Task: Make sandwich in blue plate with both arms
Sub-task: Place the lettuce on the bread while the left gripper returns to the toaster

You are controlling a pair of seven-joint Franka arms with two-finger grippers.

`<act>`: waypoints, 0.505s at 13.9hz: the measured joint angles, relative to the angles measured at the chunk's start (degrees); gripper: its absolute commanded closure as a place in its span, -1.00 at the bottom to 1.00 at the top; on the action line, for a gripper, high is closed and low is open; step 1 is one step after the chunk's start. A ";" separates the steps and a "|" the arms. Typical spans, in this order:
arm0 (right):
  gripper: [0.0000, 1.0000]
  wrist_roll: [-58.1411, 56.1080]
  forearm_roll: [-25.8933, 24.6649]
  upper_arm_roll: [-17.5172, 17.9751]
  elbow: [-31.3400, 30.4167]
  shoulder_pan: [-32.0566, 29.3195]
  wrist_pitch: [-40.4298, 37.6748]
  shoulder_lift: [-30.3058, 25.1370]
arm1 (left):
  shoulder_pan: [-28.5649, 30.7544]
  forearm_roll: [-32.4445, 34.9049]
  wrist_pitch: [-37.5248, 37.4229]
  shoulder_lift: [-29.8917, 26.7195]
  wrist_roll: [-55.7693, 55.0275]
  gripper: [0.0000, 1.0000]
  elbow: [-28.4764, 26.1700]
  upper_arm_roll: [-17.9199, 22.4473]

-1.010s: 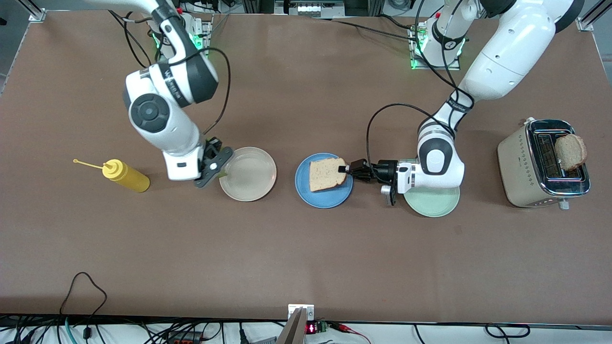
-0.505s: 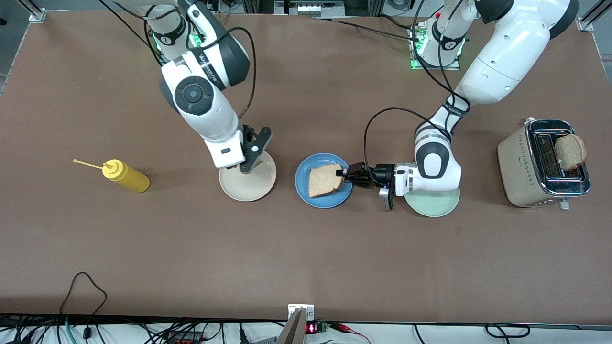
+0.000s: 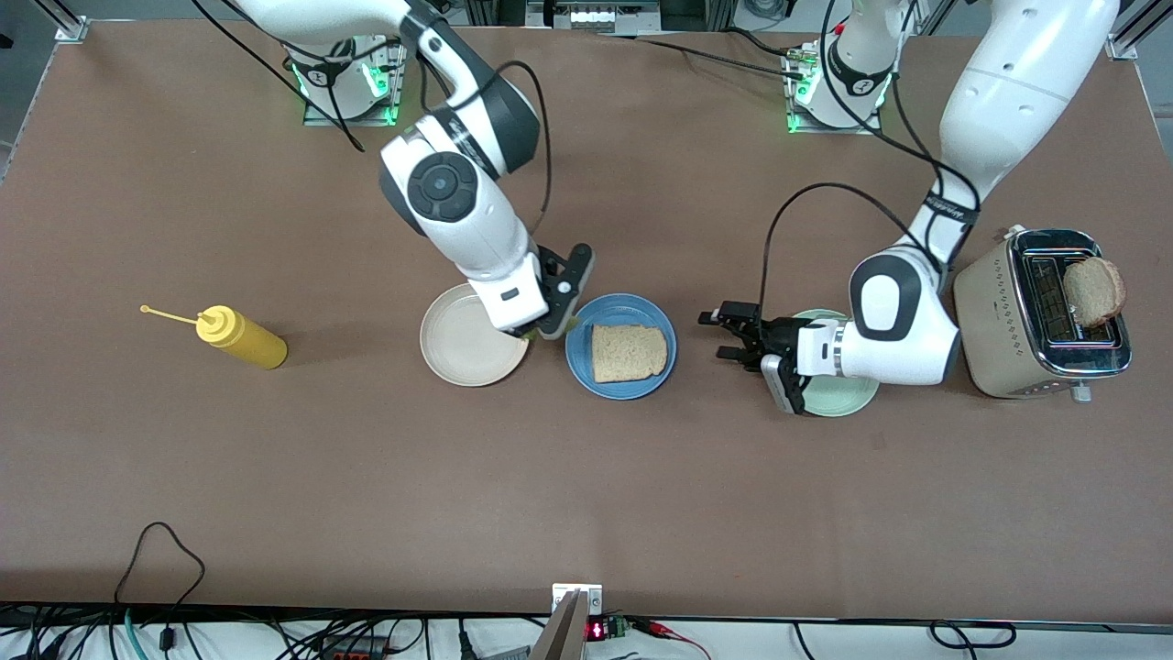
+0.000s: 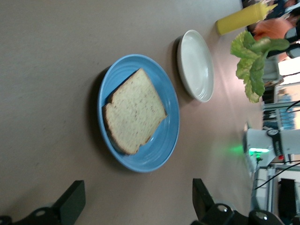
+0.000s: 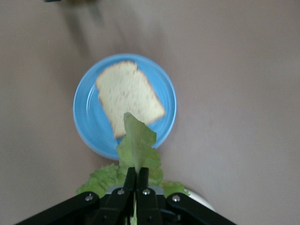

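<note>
From the high camera, the round glossy blue plate (image 3: 621, 346) sits mid-counter with one square slice of light-brown bread (image 3: 629, 352) lying flat in it, its rounded crust end pointing toward the left arm's end of the brown counter (image 3: 586, 495). The right claw (image 3: 548, 328) hangs over the gap between the cream-white plate (image 3: 472, 335) and the blue one; only a sliver of green shows under it here. The left claw (image 3: 724, 335) hovers over bare counter between the blue plate and the pale mint-green plate (image 3: 829, 385), fingers spread and empty. A cream metal toaster (image 3: 1040, 313) with a second slice standing in its slot sits at the left arm's end, a yellow squeeze bottle (image 3: 240, 336) at the right arm's end.

The left wrist view shows the spread black fingertips (image 4: 70, 202) aimed at the plate, the slice's long axis running crust to base across it, and the crinkled green lettuce leaf (image 4: 253, 63) dangling in the air above the white plate.

The right wrist view looks straight down: the claw is pinched tight on the leaf's base (image 5: 136, 159), so the leaf hangs lengthwise with its tip pointing at the bread, probably held that way to drape it onto the slice. The sandwich seems barely started.
</note>
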 measured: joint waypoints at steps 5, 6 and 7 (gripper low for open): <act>1.00 3.64 0.66 0.00 1.12 3.56 14.97 7.40 | -0.12 24.12 -12.59 -6.73 -18.80 -1.00 4.80 -0.10; 1.00 4.13 0.66 -0.01 1.64 4.26 16.52 8.64 | -0.24 28.91 -16.85 -7.15 -22.36 -1.00 7.58 -0.25; 1.00 4.42 0.66 -0.02 2.31 4.84 17.58 9.78 | -0.37 33.30 -20.91 -7.43 -25.02 -1.00 10.33 -0.36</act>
